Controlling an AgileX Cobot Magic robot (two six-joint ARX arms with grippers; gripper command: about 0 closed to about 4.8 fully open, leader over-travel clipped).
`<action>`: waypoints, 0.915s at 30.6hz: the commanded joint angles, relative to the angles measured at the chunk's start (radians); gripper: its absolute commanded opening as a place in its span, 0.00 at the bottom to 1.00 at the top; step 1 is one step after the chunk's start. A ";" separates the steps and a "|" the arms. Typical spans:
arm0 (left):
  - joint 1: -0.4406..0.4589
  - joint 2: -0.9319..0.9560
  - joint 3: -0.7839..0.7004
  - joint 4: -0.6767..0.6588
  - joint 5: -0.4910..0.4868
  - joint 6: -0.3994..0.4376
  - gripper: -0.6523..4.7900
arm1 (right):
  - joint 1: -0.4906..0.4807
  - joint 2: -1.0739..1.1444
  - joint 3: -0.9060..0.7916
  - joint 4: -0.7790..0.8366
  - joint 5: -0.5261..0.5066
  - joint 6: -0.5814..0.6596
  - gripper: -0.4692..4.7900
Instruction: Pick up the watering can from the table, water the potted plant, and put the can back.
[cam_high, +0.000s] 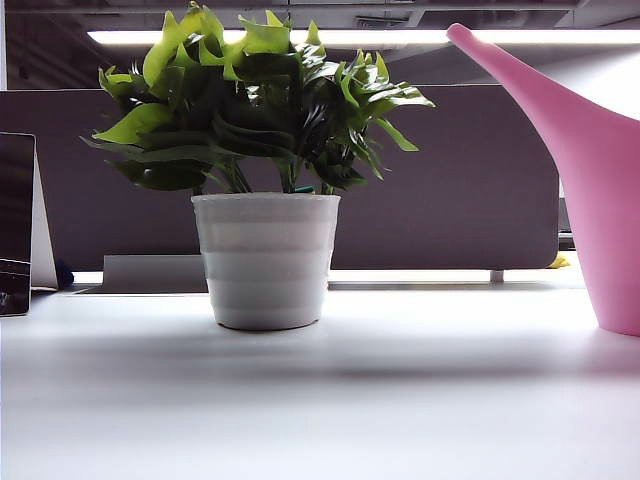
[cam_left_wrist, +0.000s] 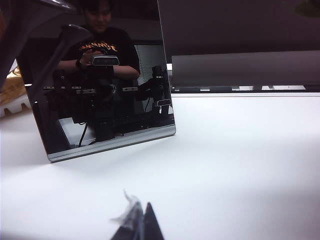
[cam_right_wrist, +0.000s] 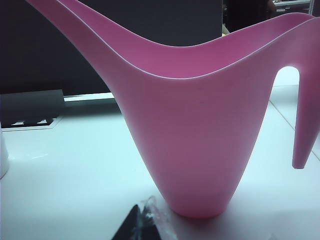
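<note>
Watering can (cam_right_wrist: 195, 130) handle shows only beyond closed right gripper (cam_right_wrist: 142, 225); left gripper (cam_left_wrist: 140, 225), closed, faces a mirror (cam_left_wrist: 100, 80).

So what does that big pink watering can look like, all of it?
The watering can is smooth, matte pink plastic. It has a wide open top, a body that narrows to a small base, a long tapering spout that rises toward the potted plant, and a curved handle whose lower end hangs free. It stands upright on the white table, to the right of the plant. Nothing else touches it; the right pincer sits just in front.
</note>
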 joint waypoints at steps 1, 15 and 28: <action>0.000 0.001 0.001 0.013 0.001 0.000 0.11 | 0.000 -0.001 -0.004 0.019 -0.002 -0.003 0.08; 0.000 0.001 0.001 0.013 0.001 0.000 0.11 | 0.000 -0.001 -0.004 0.019 -0.002 -0.003 0.08; -0.185 0.001 0.001 0.013 -0.010 0.000 0.11 | -0.001 -0.001 -0.004 0.020 -0.002 -0.003 0.08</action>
